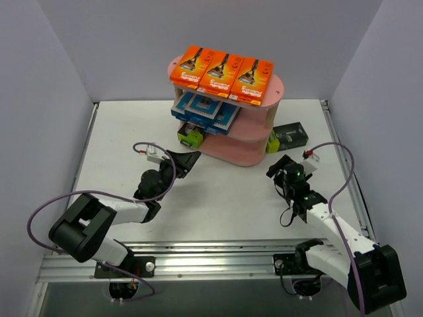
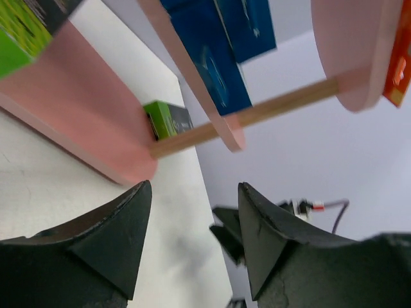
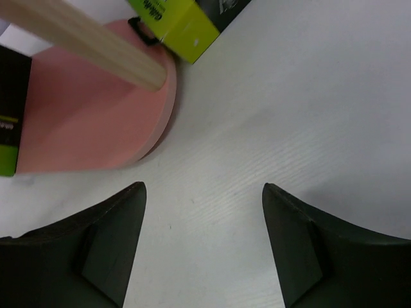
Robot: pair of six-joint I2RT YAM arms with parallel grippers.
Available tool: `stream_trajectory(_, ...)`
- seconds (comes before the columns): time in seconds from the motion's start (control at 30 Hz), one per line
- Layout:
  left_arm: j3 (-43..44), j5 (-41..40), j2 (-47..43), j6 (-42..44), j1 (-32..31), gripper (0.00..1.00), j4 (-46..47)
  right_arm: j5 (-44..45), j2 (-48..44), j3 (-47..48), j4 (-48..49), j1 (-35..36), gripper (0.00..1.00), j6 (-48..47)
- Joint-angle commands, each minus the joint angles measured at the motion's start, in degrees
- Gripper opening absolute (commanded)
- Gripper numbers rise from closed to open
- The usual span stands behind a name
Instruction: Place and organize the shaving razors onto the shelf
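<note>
The pink three-tier shelf (image 1: 254,153) stands at the back middle. Three orange razor packs (image 1: 222,71) lie in a row on its top board. Blue-and-white packs (image 1: 205,111) lie on the middle board. One black-and-lime pack (image 1: 190,135) sits at the left end of the bottom board. Another black-and-lime pack (image 1: 287,137) lies on the table just right of the shelf, and it shows in the right wrist view (image 3: 186,22). My left gripper (image 1: 185,160) is open and empty in front of the shelf's left part. My right gripper (image 1: 281,165) is open and empty, just in front of the loose pack.
White table between grey walls, with a metal rail (image 1: 218,254) along the near edge. In the left wrist view (image 2: 195,186) the bottom board (image 2: 77,122) and a wooden post (image 2: 257,114) are close ahead. In the right wrist view (image 3: 203,186) the board edge (image 3: 96,109) lies ahead to the left.
</note>
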Motion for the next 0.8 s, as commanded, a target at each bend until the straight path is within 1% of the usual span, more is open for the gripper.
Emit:
stream_trajectory(0.0,2.55,11.37,-6.76,2.33,0.53,0.65,-10.81,7.38,1.95,5.98,-5.40,-3.49,0.70,1.48)
stream_trajectory(0.07,3.60,13.48,-9.85,4.70,0.80,0.68,-15.75,5.99,2.74,7.39,-5.49,-5.86,0.71,0.51)
stream_trajectory(0.1,5.26,15.66,-13.17,5.92,1.06,0.69,-21.87,4.76,3.35,8.18,-5.49,-8.65,0.72,0.16)
stream_trajectory(0.13,6.49,16.47,-14.85,8.89,1.32,0.72,-25.84,3.27,3.79,9.67,-5.32,-10.07,0.73,-0.19)
stream_trajectory(0.17,7.72,17.09,-18.44,10.75,1.67,0.74,-29.63,0.38,5.10,10.38,-4.88,-11.48,0.74,-0.72)
stream_trajectory(0.2,10.61,17.79,-20.13,12.60,1.94,0.77,-37.23,-0.78,5.90,11.26,-4.70,-13.84,0.75,-1.42)
stream_trajectory(0.23,12.11,18.06,-21.71,16.62,2.03,0.79,-41.14,-1.83,6.69,13.18,-4.61,-15.00,0.76,-1.78)
stream_trajectory(0.27,13.61,17.97,-23.21,18.66,2.29,0.82,-44.48,-3.23,8.79,14.16,-4.18,-16.14,0.77,-2.30)
stream_trajectory(0.3,16.15,17.36,-25.92,21.99,2.73,0.84,-50.70,-6.12,10.11,15.30,-3.91,-18.06,0.79,-3.35)
stream_trajectory(0.37,17.84,17.35,-28.83,24.82,3.60,0.88,-56.18,-7.55,14.05,19.60,-4.00,-19.30,0.80,-4.76)
stream_trajectory(0.4,18.89,18.66,-29.45,25.88,5.44,0.89,-57.34,-9.38,15.65,21.18,-4.17,-21.32,0.81,-6.51)
stream_trajectory(0.43,19.51,19.54,-29.90,27.11,6.67,0.90,-58.57,-10.18,17.14,24.77,-4.43,-22.03,0.81,-7.31)
stream_trajectory(0.47,20.03,20.86,-30.07,27.55,7.99,0.91,-60.49,-10.89,20.46,26.54,-5.13,-22.65,0.81,-8.19)
stream_trajectory(0.53,22.13,24.54,-29.46,29.21,10.71,0.93,-62.44,-12.90,23.65,29.97,-5.67,-24.05,0.81,-10.38)
stream_trajectory(0.57,23.19,24.91,-28.33,30.71,10.90,0.97,-65.23,-13.61,26.79,33.21,-5.93,-24.41,0.81,-11.26)
stream_trajectory(0.6,24.25,25.18,-27.54,31.94,10.82,0.94,-66.83,-13.88,28.39,34.89,-6.19,-24.76,0.81,-11.88)
stream_trajectory(0.63,25.22,25.53,-26.74,33.69,10.99,0.94,-68.06,-13.88,29.80,36.39,-6.28,-24.85,0.81,-13.28)
stream_trajectory(0.67,26.70,26.66,-25.43,34.32,11.25,0.94,-71.20,-13.97,32.77,37.88,-6.28,-25.20,0.81,-14.16)
stream_trajectory(0.73,28.12,27.90,-24.37,35.63,12.65,0.94,-73.07,-13.62,36.13,43.06,-7.24,-25.46,0.81,-15.83)
stream_trajectory(0.77,29.52,28.51,-23.75,36.43,13.10,0.94,-75.61,-13.53,39.53,45.09,-8.38,-25.64,0.81,-17.84)
